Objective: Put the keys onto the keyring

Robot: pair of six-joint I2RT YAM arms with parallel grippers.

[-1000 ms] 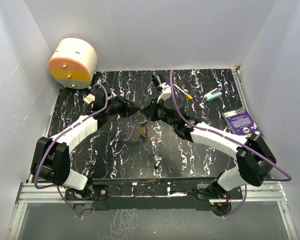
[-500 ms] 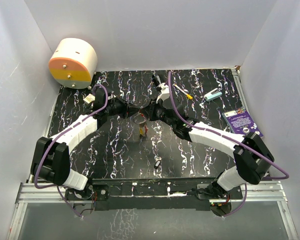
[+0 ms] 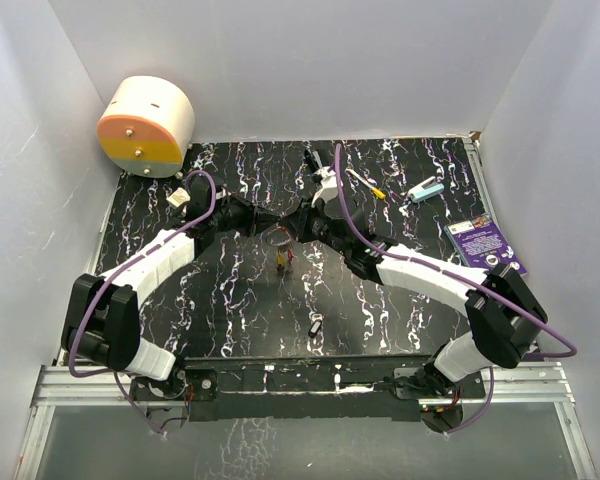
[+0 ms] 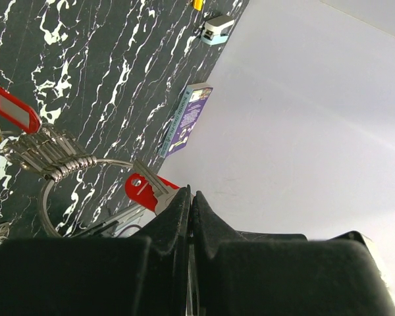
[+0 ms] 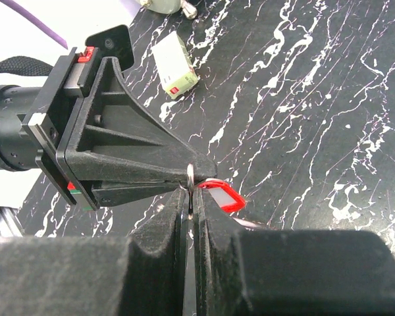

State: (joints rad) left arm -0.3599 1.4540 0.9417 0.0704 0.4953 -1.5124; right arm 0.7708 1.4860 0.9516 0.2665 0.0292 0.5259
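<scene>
Both grippers meet in the air above the middle of the mat. My left gripper [image 3: 276, 220] is shut; in the left wrist view its fingertips [image 4: 184, 197] pinch a red key tag with a white label [image 4: 142, 190]. My right gripper [image 3: 294, 222] is shut on the silver keyring [image 5: 191, 173], which stands edge-on between its fingers. The keyring [image 4: 49, 197] carries a stack of several keys [image 4: 49, 155] and a red tag [image 4: 13, 109], which hang under it [image 3: 282, 262]. A black-headed key [image 3: 315, 326] lies alone on the mat, nearer the front.
A round white-and-orange device [image 3: 145, 125] stands at the back left, with a small white block [image 3: 177, 197] near it. A white stick with a yellow tip [image 3: 365, 183], a teal item [image 3: 426, 189] and a purple booklet [image 3: 485, 245] lie at the right. White walls enclose the mat.
My right gripper has barely moved and is still up against the left gripper's tip. The ring and its hanging keys have shifted a little with it.
</scene>
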